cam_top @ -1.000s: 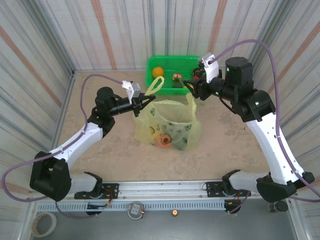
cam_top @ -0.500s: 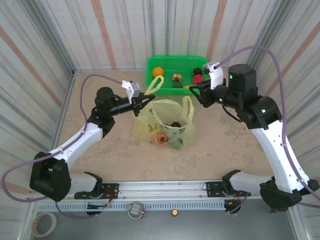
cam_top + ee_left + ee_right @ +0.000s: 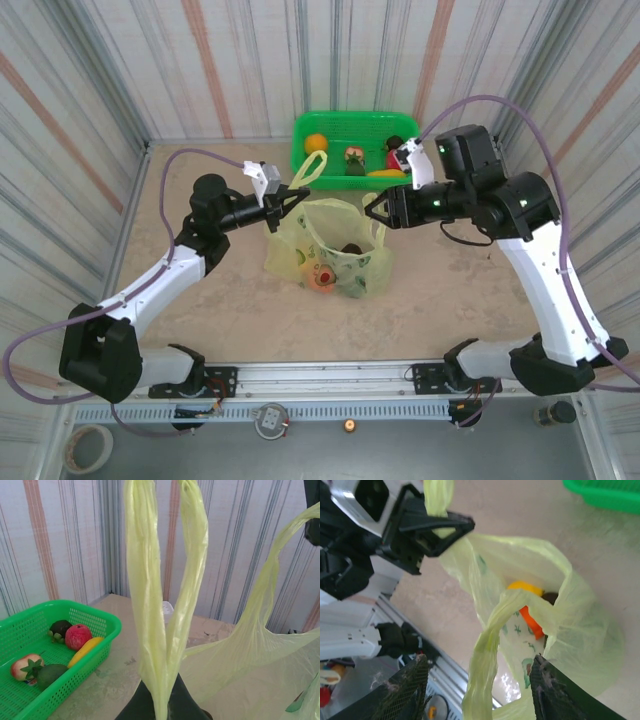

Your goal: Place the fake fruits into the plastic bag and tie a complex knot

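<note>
The thin translucent yellow-green plastic bag (image 3: 290,255) looks filmy, creased and faintly shiny, the bright green rectangular plastic basket (image 3: 90,665) at twelve o'clock has matt, finely perforated walls, its small rounded plastic fruits (image 3: 77,636) are smooth and glossy, and the beige speckled desk (image 3: 230,300) looks matt and grainy.

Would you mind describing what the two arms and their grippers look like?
The left arm and right arm have white links, black joints and black bases. A purple cable loops along each. The left gripper and right gripper are black and tapered, each ahead of a white camera block. Small green lights glow on the right arm.
</note>
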Tool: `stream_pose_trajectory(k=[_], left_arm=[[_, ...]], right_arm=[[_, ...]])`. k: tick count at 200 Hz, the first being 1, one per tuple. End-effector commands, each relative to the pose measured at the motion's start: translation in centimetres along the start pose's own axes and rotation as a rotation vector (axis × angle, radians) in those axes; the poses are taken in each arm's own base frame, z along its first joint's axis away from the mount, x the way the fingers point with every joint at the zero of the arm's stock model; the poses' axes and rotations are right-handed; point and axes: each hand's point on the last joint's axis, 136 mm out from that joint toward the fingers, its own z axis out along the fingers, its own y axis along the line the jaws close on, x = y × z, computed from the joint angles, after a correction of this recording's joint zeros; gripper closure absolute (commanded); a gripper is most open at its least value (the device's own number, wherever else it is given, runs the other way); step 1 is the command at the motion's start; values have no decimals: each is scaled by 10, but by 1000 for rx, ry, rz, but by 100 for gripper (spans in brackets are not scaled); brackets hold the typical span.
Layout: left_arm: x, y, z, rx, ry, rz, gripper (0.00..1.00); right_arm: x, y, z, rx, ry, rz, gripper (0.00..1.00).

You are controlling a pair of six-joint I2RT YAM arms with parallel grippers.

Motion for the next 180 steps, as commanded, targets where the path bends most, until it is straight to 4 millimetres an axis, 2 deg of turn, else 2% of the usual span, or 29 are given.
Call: stream_pose_trajectory(k=[1,16,30,39,48,64,74,97,133,160,180], left_arm=[[-5,-1,-5,-8,-13,35,100],[-6,-1,-5,-11,-14,39,100],[-6,-1,-6,-19,-14,45,100],[-7,0,-8,-30,-17,51,100],[-9,1,-9,-42,-20,56,100],[-14,1,-13,-67,-40,74,100],[-17,0,-16,-80,-53,90,100],[-24,-2,-23,-103,-83,120,100],[-29,-7,-25,-84,-125,139,100],[-29,-11,-23,-53,-143,125,100],[-27,-9,-20,-43,-137,106,100]], right_arm=[[2,-5,5,18,17,55,48],[-4,-8,12,25,9,60,59],[-13,-10,12,44,-18,57,81],[-17,-13,9,67,-36,49,91],[-31,-11,-7,96,-99,25,100],[-44,-18,-28,182,-165,10,100],[-52,-30,-43,270,-210,20,100],[-60,-51,-61,390,-267,62,100],[-71,-63,-54,437,-305,123,100],[-79,-81,-47,575,-402,225,100],[-79,-93,-44,679,-488,369,100]])
